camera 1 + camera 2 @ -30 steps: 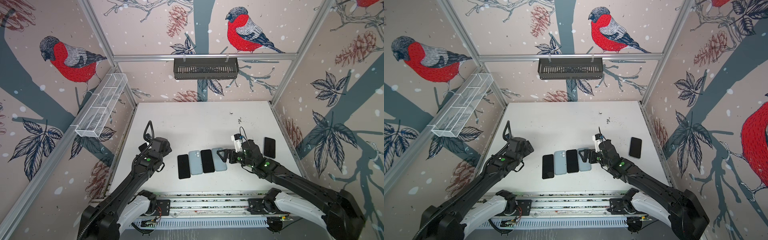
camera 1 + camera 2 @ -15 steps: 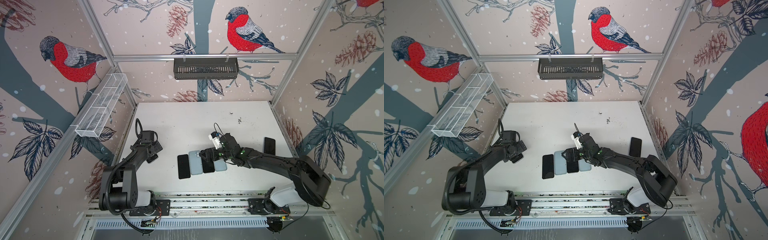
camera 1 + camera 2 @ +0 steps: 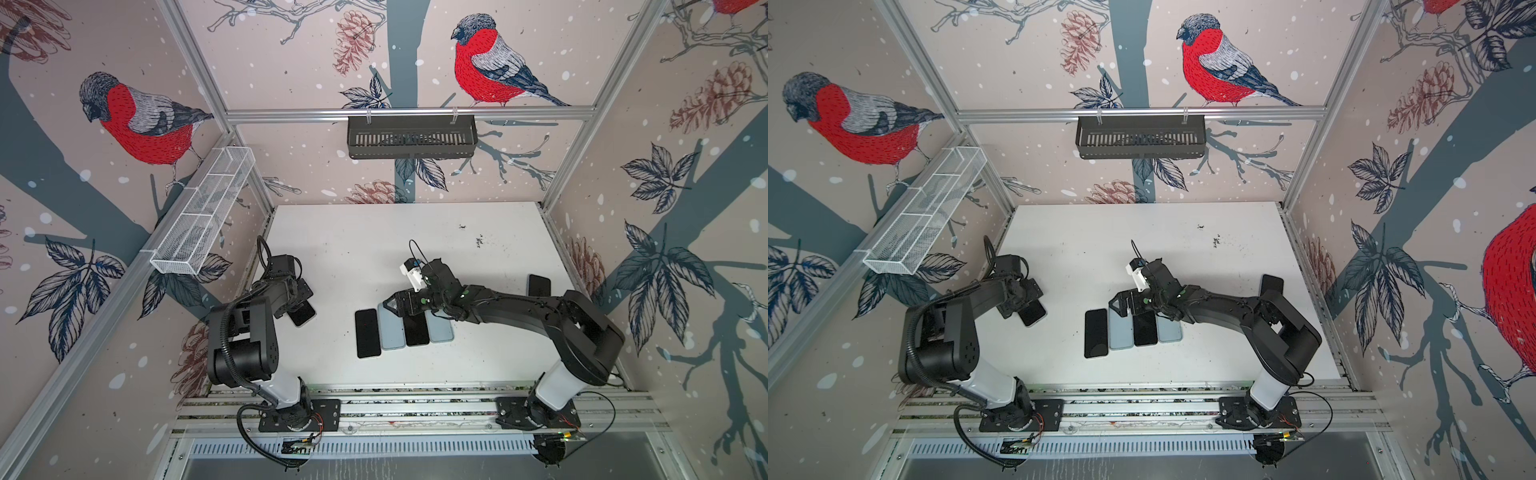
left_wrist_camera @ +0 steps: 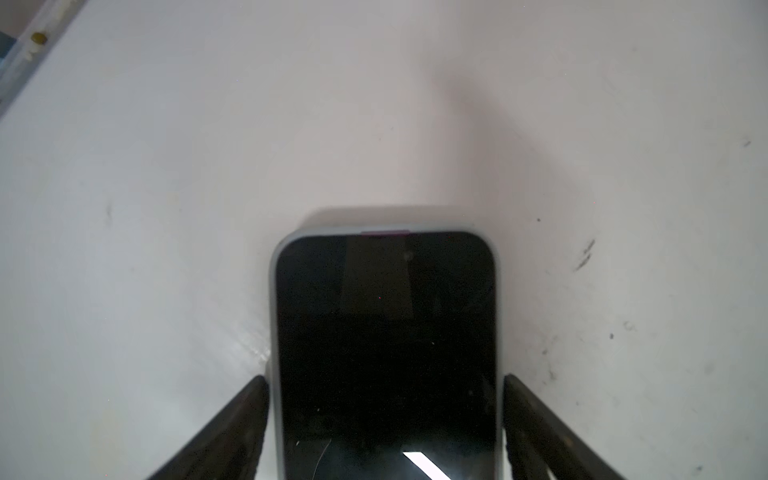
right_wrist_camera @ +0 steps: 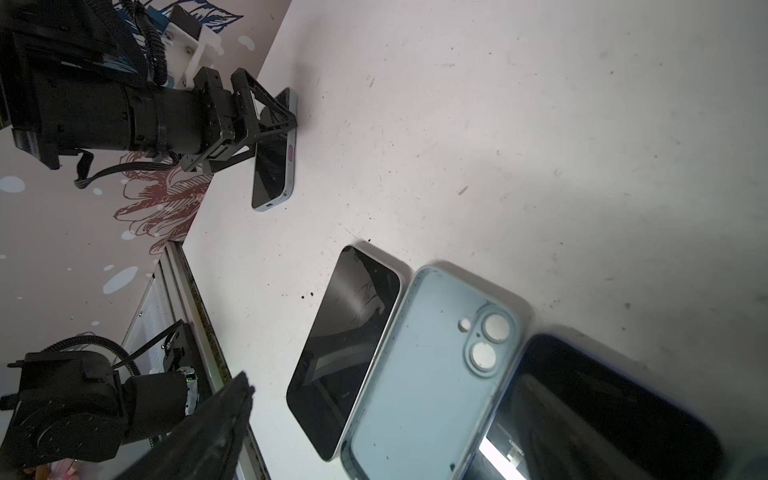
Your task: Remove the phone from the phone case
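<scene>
In a top view the left gripper [image 3: 300, 305] has swung to the worktop's left edge, over the cased phone [image 3: 305, 318], so the grasp is starting. The right gripper [image 3: 390, 305] hangs wide and empty above the row of phones [image 3: 403, 332]. Left wrist view: jaws astride the phone, closed against both sides. Right wrist view confirms that straddle.

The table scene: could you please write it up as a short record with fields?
left gripper: straddles the cased phone near the table's left edge; jaws closed against both sides
right gripper: open, above the far end of the row
row, side by side: first phone, empty case, second phone, second case
right edge: lone phone
task: phone not yet out of its case
</scene>
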Action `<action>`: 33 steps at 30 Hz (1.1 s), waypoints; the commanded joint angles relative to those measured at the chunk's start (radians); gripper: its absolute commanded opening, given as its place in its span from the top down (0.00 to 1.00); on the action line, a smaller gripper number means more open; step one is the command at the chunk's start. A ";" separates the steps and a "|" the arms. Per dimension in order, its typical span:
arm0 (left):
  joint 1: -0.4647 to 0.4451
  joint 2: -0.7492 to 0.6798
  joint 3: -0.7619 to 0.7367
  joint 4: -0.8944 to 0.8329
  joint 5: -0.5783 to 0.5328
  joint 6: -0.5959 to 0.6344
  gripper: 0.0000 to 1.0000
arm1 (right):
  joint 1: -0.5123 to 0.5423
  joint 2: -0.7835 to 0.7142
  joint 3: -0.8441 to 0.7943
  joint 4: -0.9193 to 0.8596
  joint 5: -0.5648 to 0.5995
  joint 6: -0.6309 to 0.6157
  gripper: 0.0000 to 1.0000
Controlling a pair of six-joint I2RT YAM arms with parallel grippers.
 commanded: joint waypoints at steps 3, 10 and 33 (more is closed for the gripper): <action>0.002 0.013 -0.019 -0.021 0.150 -0.001 0.24 | -0.009 0.020 0.035 0.001 -0.019 -0.006 0.00; 0.002 -0.061 -0.048 -0.010 0.251 0.004 0.29 | -0.019 0.095 0.104 0.048 -0.085 -0.008 0.00; -0.001 -0.247 -0.068 0.006 0.566 0.004 0.36 | 0.127 0.525 0.550 0.101 -0.258 -0.061 0.12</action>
